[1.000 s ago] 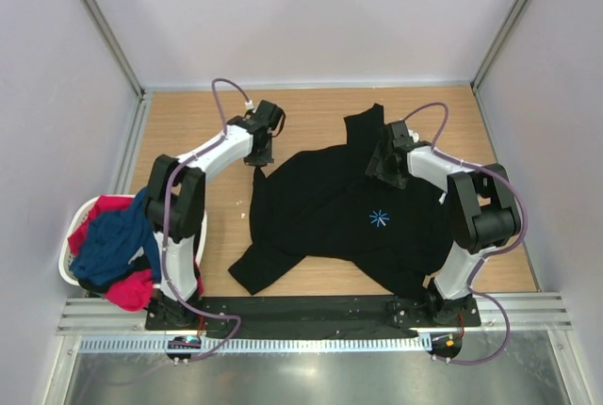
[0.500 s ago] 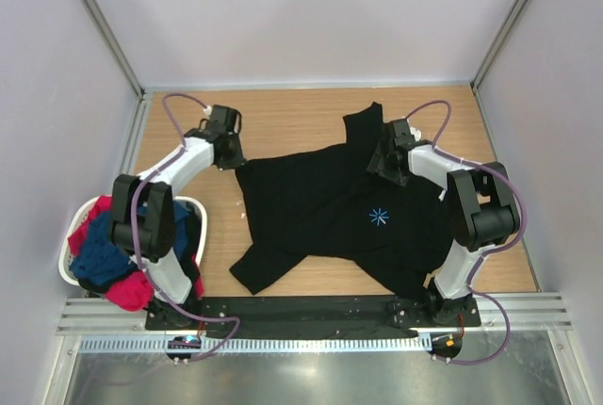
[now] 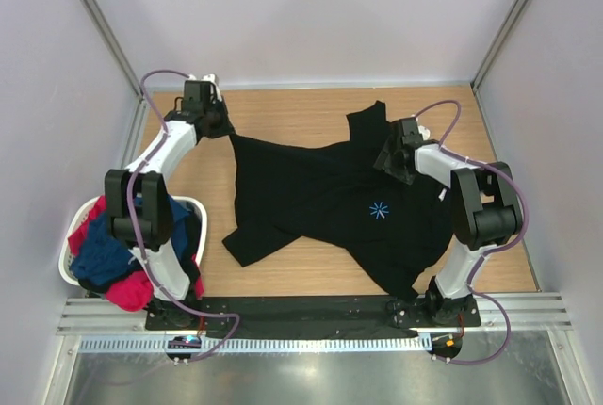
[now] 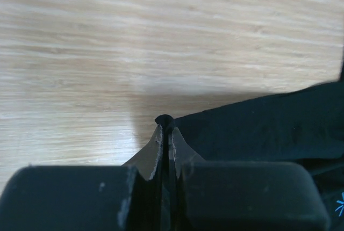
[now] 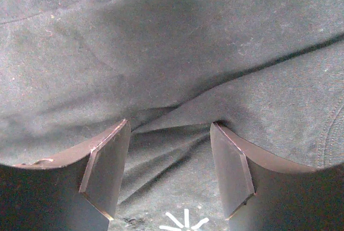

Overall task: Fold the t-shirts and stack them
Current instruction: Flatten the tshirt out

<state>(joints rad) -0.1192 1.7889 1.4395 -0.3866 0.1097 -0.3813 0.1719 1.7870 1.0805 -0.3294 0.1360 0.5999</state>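
The large black t-shirt (image 3: 320, 202) lies spread over the wooden table, its light-blue starburst mark (image 3: 378, 210) facing up. My left gripper (image 3: 222, 129) is at the far left of the table, shut on a corner of the black t-shirt (image 4: 258, 129), and the cloth runs taut from its fingertips (image 4: 160, 134). My right gripper (image 3: 389, 159) is open and pressed down on the black t-shirt (image 5: 177, 53) near its upper right, with wrinkled cloth between its fingers (image 5: 110, 161). The starburst mark (image 5: 185, 221) shows just below them. A navy blue t-shirt (image 3: 104, 250) and a red-pink t-shirt (image 3: 130, 290) are heaped in the basket.
A white laundry basket (image 3: 68, 268) stands at the left edge beside the left arm's base. Pale walls close in the table on three sides. Bare wood (image 3: 311, 108) shows behind the shirt and along the front (image 3: 311, 278).
My left gripper has travelled to the far left with the shirt corner in it, drawing the black t-shirt out wider. The right gripper has stayed pressed on the shirt.
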